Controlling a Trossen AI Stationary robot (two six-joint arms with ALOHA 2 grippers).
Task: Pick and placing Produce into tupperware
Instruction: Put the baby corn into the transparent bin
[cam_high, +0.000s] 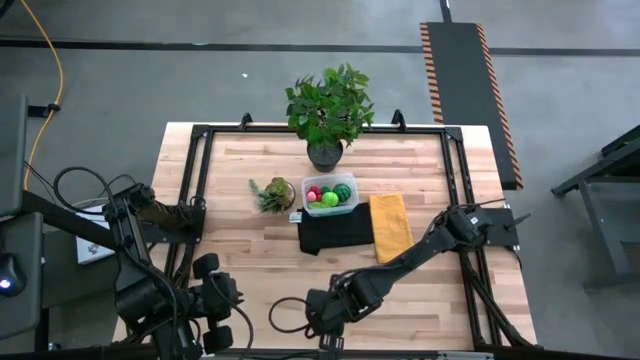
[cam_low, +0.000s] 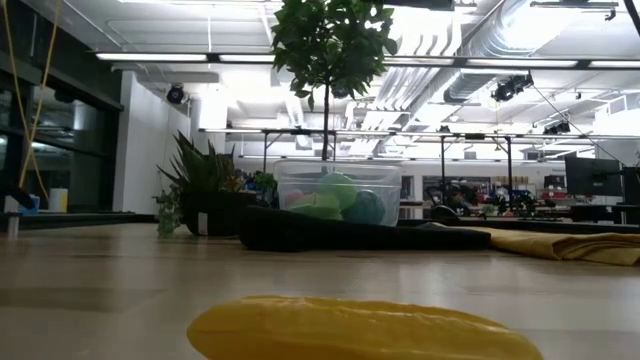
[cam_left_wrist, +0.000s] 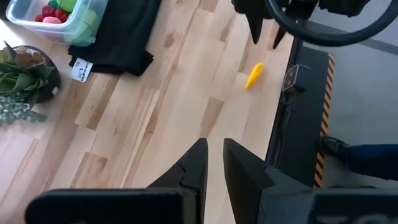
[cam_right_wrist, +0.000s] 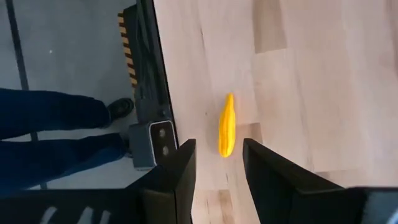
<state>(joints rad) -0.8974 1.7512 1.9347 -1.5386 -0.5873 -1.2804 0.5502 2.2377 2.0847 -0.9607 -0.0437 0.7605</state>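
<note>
A small yellow piece of produce (cam_right_wrist: 227, 124) lies flat on the wood near the table's near edge, and also shows in the left wrist view (cam_left_wrist: 254, 76) and the low view (cam_low: 360, 330). My right gripper (cam_right_wrist: 217, 149) hangs open just above it, pointing down, with a finger on either side of its nearer end and touching nothing. The clear tupperware (cam_high: 330, 195) stands on a black cloth (cam_high: 335, 232) and holds red and green produce (cam_high: 328, 197). My left gripper (cam_left_wrist: 213, 149) waits over the near-left part of the table with its fingers almost together and nothing between them.
A big potted plant (cam_high: 328, 110) stands at the far edge and a small spiky plant (cam_high: 272, 193) left of the tupperware. A yellow cloth (cam_high: 390, 225) lies right of the black one. The black frame rail (cam_right_wrist: 146, 74) runs along the near edge, and a person's legs (cam_right_wrist: 50, 124) stand beyond it.
</note>
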